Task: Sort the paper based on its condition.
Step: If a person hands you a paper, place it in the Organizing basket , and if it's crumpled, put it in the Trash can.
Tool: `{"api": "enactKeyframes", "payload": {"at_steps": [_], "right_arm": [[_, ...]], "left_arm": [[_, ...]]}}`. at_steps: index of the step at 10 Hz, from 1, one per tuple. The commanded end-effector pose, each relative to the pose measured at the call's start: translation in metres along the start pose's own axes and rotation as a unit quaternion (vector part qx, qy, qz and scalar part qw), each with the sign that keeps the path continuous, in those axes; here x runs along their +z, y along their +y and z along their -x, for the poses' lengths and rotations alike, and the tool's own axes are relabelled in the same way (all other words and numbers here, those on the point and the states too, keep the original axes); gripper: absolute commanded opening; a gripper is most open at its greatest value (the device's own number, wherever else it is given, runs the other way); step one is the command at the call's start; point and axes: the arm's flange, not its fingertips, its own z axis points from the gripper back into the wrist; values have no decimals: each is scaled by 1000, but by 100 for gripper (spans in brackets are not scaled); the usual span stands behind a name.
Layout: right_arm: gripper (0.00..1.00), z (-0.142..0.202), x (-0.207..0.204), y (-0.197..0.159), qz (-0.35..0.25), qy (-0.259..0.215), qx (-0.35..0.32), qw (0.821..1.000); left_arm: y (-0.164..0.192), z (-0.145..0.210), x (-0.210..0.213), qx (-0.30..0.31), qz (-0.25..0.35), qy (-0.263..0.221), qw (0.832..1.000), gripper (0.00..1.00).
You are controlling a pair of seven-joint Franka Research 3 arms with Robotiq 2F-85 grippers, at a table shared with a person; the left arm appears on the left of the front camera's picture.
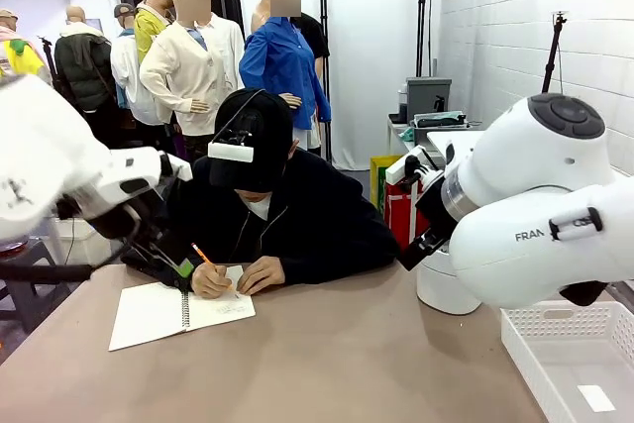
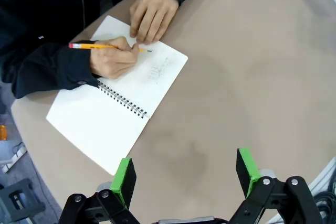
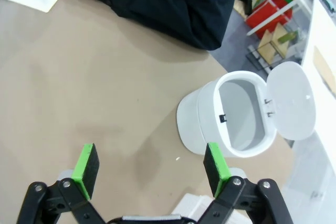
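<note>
At the left of the tabletop [image 1: 347, 364], the robot's left hand [image 2: 186, 171] hangs above bare surface just beside a spiral notebook [image 2: 100, 121]. Its green pads are spread wide and it pinches nothing.

The notebook lies open and flat. The person leans over it, the writing hand [image 2: 113, 59] holding a pencil [image 2: 100, 46] to the far page and the other hand [image 2: 152, 14] resting on that page's top edge. The only paper [image 2: 160, 72] to be made out is this pair of open pages, bound by the spiral, with a few faint marks on the one being written on.

Further right stands a white bin [image 3: 210, 119] with its lid [image 3: 294, 98] thrown back, its inside apparently bare. The robot's right hand [image 3: 152, 169] hovers over the tabletop near it, pads spread and holding nothing. At the far right sits a white basket [image 1: 555, 334]. A small pale patch on its floor is too small to tell whether it is a scrap or a label.

By my judgement the sorting has not begun. Sheets must first be freed from the notebook, then judged flat or creased and placed, so all of it remains.

Count:
- Notebook: one
- Pencil: one
- Open pages: two
- Bin with lid: one
- Basket: one
- Robot hands: two
- Person's hands: two
</note>
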Motion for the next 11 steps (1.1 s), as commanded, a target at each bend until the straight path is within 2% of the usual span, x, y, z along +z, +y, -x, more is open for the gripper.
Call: {"api": "enactKeyframes", "payload": {"at_steps": [1,3,4,6,7,11], "right_arm": [[100,49,40,39,26,8,37,999],[100,55,62,67,96,-12,73,993],[100,60,71,79,103,-15,63,992],[100,70,76,90,101,-5,23,995],[100,-26,75,62,84,-16,72,994],[100,-26,75,62,84,-16,72,994]], "left_arm": [[7,-6,38,-18,6,-1,1000,100],[11,-5,67,-32,-2,6,999,100],[11,-2,78,-44,6,21,999,100],[13,1,86,-50,9,17,999,100],[5,-4,81,-33,7,11,999,100],[5,-4,81,-33,7,11,999,100]]}}
